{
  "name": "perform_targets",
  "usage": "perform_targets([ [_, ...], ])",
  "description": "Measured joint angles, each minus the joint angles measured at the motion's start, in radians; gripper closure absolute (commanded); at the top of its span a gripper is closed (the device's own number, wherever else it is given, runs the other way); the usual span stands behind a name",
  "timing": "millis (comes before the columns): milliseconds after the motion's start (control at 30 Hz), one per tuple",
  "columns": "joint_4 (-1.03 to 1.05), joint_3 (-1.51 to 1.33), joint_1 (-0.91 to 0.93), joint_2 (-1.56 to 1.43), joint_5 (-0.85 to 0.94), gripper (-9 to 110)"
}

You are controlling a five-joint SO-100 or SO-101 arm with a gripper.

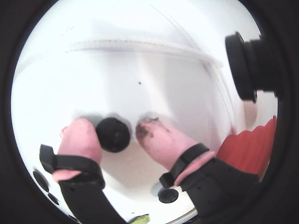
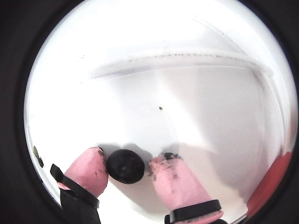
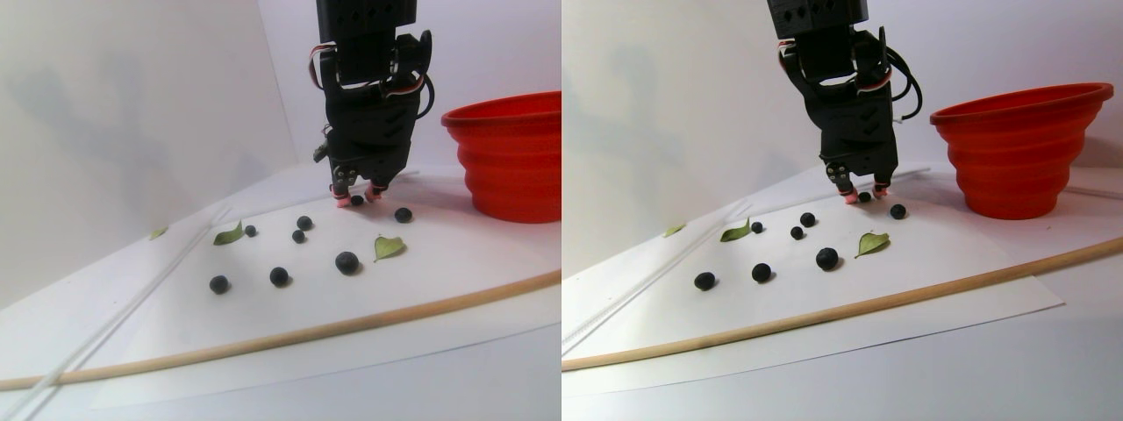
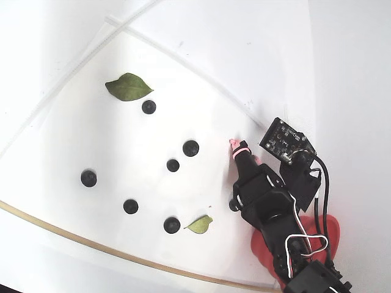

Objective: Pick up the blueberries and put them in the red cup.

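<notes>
Straddling one blueberry (image 1: 112, 134), the gripper (image 1: 117, 130) sits low at the white sheet (image 4: 73, 140) with its pink fingertips (image 2: 91, 170) spread; in both wrist views the left pad seems to touch the berry while a sliver of white shows before the stained right one, so the jaws are parted rather than clamped. In the stereo pair view this berry lies at centre frame beneath the black arm (image 3: 368, 105), the red cup (image 3: 513, 158) stands at right, and the other blueberries (image 3: 346, 261) and green leaves (image 3: 389, 246) are scattered toward lower left above a wooden rod (image 3: 263, 342).
</notes>
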State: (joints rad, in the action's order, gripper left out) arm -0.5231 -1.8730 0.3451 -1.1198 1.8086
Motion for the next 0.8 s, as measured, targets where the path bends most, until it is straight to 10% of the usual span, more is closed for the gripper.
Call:
perform_targets([
  [800, 0.009, -0.002, -0.006, -0.002, 0.000, 90],
])
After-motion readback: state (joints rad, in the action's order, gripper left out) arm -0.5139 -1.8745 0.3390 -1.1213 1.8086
